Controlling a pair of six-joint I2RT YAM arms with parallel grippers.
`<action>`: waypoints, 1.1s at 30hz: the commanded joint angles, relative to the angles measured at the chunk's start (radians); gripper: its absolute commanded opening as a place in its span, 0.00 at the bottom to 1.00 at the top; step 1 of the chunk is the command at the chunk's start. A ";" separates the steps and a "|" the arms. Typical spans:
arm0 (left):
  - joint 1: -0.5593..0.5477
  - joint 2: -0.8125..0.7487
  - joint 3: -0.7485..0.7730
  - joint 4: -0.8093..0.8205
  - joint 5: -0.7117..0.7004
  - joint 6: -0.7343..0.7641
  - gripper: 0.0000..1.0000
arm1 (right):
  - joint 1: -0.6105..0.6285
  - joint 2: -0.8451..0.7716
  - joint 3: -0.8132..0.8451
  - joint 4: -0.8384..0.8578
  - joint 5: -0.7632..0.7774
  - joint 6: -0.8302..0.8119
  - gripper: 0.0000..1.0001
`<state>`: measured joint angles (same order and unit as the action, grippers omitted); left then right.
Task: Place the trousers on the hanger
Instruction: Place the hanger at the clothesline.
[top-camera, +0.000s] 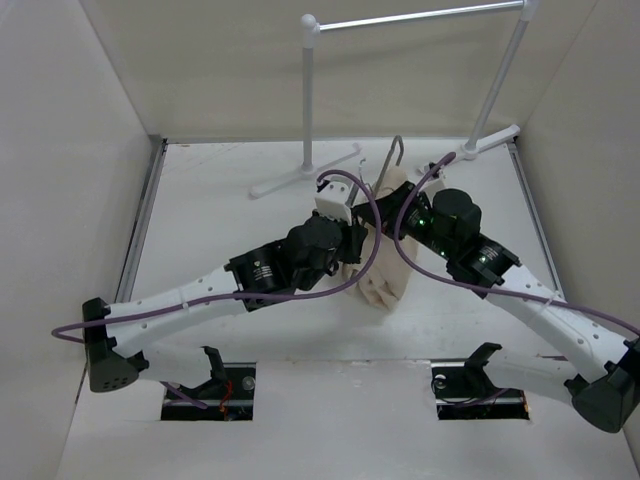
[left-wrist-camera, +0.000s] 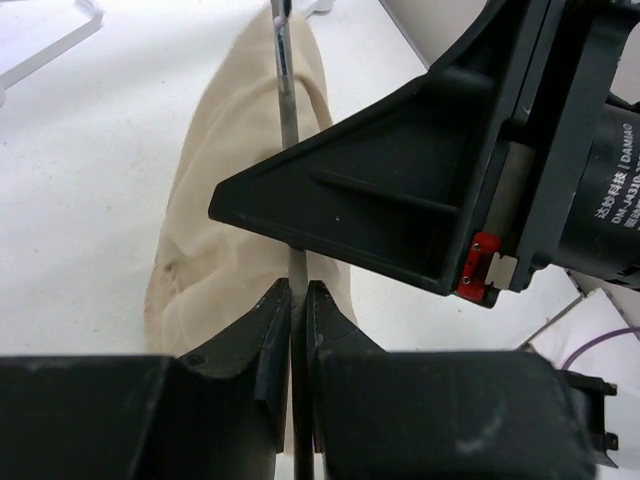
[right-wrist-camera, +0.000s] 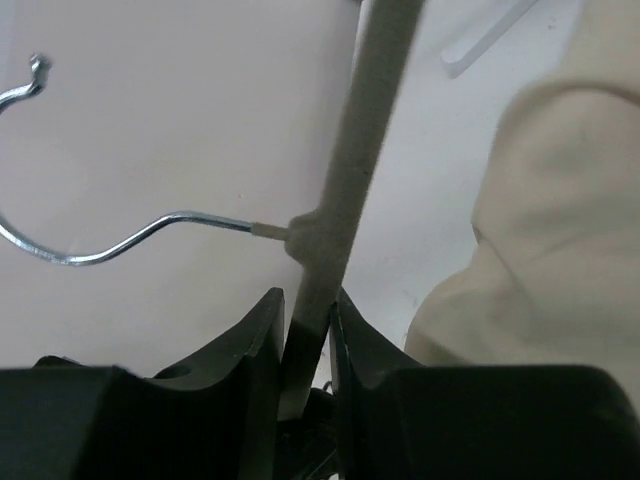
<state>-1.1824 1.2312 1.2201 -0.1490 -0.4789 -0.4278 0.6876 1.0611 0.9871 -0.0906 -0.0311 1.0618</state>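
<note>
1. Top external view. The left gripper (top-camera: 356, 238) and right gripper (top-camera: 388, 218) meet nose to nose above the middle of the table (top-camera: 220, 200). The fingertips are hidden by the wrists, so the jaw state cannot be read from this view. The trousers (top-camera: 385, 290) are in a beige bundle directly below both grippers and reach the table. A thin loop of the hanger (top-camera: 396, 160) sticks up just beyond the grippers. The white rack (top-camera: 310, 100) stands well behind them.
2. Left wrist view. The left gripper's fingers are pressed together on the thin dark rod of the hanger, which runs straight ahead from between the fingertips. The trousers are behind that rod, mostly to the left. A black housing (left-wrist-camera: 420, 190) of the other arm crosses just above the fingers.
3. Right wrist view. The right gripper is clamped on the grey bar of the hanger, one finger against each side. The wire hook (right-wrist-camera: 110, 245) branches off to the left just above the fingertips. The trousers lie to the right of the gripper, near it but not touching it.
</note>
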 joint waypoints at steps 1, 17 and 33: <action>-0.012 -0.018 0.062 0.180 0.026 -0.014 0.02 | 0.000 0.014 0.053 0.034 0.013 -0.022 0.19; 0.108 -0.173 0.032 0.174 0.026 0.011 1.00 | -0.216 0.123 0.272 -0.034 -0.099 -0.054 0.08; 0.465 -0.357 -0.082 -0.107 0.114 -0.152 1.00 | -0.417 0.589 0.910 -0.099 -0.101 0.027 0.07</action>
<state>-0.7410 0.8795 1.1790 -0.1944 -0.4309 -0.5266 0.2974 1.6184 1.7473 -0.2634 -0.1310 1.0721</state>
